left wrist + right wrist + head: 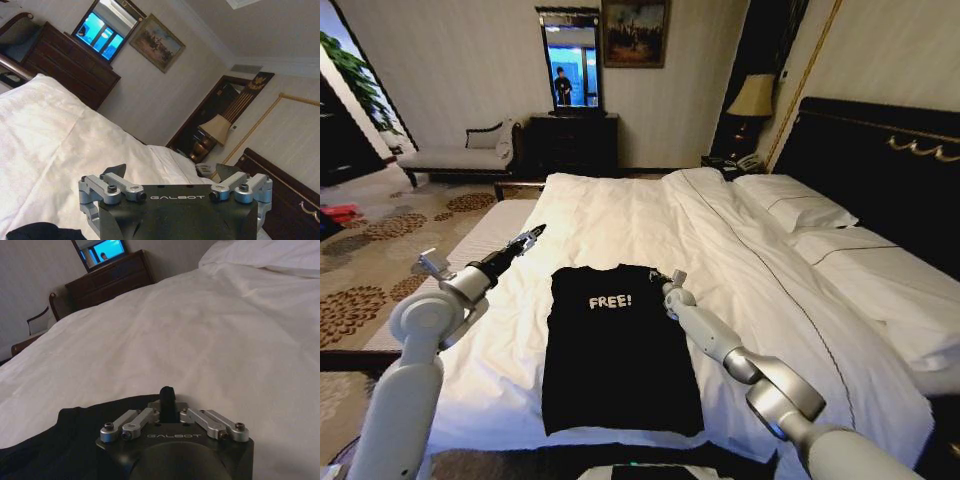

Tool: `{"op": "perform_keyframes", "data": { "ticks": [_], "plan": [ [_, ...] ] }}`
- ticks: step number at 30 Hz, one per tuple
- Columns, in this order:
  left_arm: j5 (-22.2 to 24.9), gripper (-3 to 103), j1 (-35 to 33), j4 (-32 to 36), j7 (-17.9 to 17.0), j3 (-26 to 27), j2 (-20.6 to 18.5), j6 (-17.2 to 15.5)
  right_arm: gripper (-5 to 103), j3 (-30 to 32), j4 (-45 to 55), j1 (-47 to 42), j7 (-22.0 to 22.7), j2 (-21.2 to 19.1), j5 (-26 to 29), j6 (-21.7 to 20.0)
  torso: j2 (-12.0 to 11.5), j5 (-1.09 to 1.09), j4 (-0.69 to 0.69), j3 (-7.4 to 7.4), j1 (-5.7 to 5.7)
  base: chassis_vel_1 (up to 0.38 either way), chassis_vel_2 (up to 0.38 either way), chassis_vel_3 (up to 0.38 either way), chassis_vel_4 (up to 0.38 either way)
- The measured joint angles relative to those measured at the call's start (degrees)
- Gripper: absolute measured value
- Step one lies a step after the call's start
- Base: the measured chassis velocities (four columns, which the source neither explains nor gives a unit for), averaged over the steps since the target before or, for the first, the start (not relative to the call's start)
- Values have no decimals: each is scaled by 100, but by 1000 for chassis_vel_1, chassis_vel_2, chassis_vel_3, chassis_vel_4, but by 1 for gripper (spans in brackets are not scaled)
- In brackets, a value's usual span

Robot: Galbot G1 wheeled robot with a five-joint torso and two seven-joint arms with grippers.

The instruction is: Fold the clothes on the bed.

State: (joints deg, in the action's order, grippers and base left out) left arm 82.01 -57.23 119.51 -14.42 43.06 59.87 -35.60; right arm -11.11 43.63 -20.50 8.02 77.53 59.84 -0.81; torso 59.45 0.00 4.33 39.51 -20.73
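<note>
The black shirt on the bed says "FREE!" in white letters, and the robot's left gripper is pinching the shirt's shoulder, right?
Not quite. The black shirt on the bed does say "FREE!" in white, but the left gripper is not pinching it. The head view shows it open, held above the white duvet beside the shirt's shoulder. The right gripper is the one at the shirt, on its other shoulder.

The head camera looks forward and down along the bed (650, 215) toward a dresser (572, 140). Both wrist cameras sit low over the duvet (200, 335), near it, facing that same dresser (75, 65) and far wall.
</note>
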Motion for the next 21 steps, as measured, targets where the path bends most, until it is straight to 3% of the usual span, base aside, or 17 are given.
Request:
{"op": "perform_keyframes", "data": {
  "ticks": [5, 9, 13, 14, 18, 19, 21],
  "plan": [
    [-80, 100, 53, -148, -7, -72, 12, 2, 1, -3, 57, -5, -18, -11, -26, 95, 0, 0, 0, 0, 0, 0, 0, 0, 0],
    [-221, 100, 144, -443, -132, -195, 2, 6, 0, -16, 296, -51, -5, -63, -21, 232, 0, 0, -1, 0, 0, 0, 0, 0, 0],
    [-371, 100, 564, -1717, -284, -667, 34, 35, 0, -140, 990, -327, 40, -289, -134, 684, 0, 0, -2, 0, 0, 0, 0, 0, 0],
    [-371, 100, 564, -1717, -284, -667, 34, 35, 0, -140, 990, -327, 40, -289, -134, 684, 0, 0, -2, 0, 0, 0, 0, 0, 0],
    [-601, 100, 1303, -3206, -283, -1210, 321, 53, 0, -88, 1372, -551, 151, -511, -168, 888, 0, 0, 3, 1, 0, 0, 0, 0, 0],
    [-601, 100, 1303, -3206, -283, -1210, 321, 53, 0, -88, 1372, -551, 151, -511, -168, 888, 0, 0, 3, 1, 0, 0, 0, 0, 0],
    [-715, 100, 1686, -3863, -215, -1395, 534, 82, 0, 1, 1459, -634, 171, -583, -178, 917, 0, 2, 6, 2, -1, 0, 0, 0, 0]
  ]
}}
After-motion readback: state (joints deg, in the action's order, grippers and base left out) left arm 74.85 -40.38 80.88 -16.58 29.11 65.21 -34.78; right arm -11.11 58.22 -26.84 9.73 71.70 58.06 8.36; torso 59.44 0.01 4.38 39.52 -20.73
